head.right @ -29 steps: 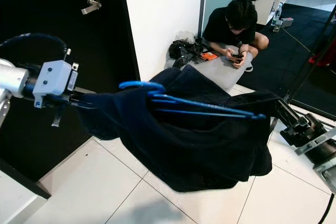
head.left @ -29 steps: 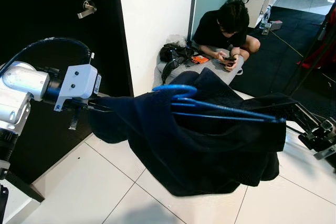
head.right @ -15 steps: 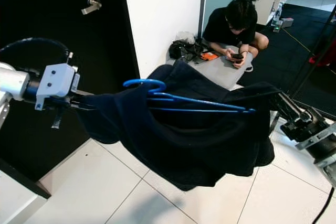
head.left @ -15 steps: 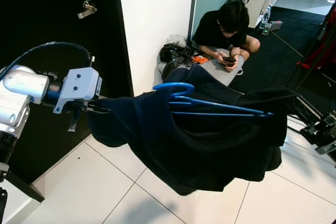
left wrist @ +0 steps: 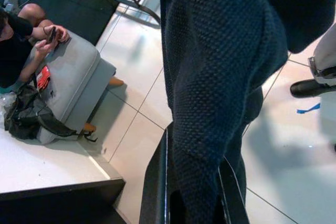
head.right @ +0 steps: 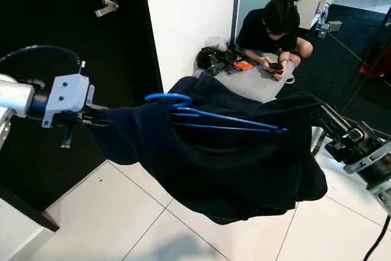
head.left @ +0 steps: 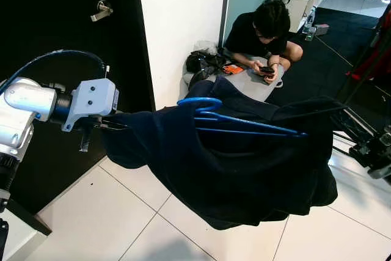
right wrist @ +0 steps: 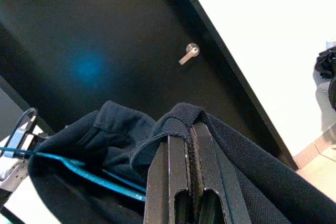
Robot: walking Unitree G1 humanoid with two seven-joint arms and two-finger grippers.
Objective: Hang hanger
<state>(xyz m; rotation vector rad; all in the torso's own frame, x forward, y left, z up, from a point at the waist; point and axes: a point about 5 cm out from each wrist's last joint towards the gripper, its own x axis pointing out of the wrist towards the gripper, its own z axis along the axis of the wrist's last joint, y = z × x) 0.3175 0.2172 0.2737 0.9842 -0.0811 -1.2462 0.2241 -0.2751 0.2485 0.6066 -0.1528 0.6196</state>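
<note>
A dark navy knit garment point(head.left: 244, 175) hangs stretched between my two grippers over the tiled floor. A blue hanger point(head.left: 244, 125) lies across its top folds, hook point(head.left: 198, 102) towards my left. My left gripper point(head.left: 116, 125) is shut on the garment's left edge; in the left wrist view the knit cloth point(left wrist: 220, 66) is pinched in that gripper point(left wrist: 191, 192). On the other side, my right gripper point(head.right: 324, 117) is shut on the right edge, with cloth point(right wrist: 236, 145) folded over that gripper point(right wrist: 190, 135) in its wrist view.
A black door point(head.left: 55, 41) with a silver lever handle point(head.left: 101, 10) stands at the left beside a white wall point(head.left: 183, 22). A person point(head.left: 266, 32) sits on a grey cushion point(head.left: 259, 84) behind the garment, next to a black bag point(head.left: 204, 62). Black rack legs point(head.right: 366, 59) stand at the right.
The garment's right edge has risen a little and the cloth bulges a little further right. The hanger's right end has shifted leftward. My left arm has barely moved.
</note>
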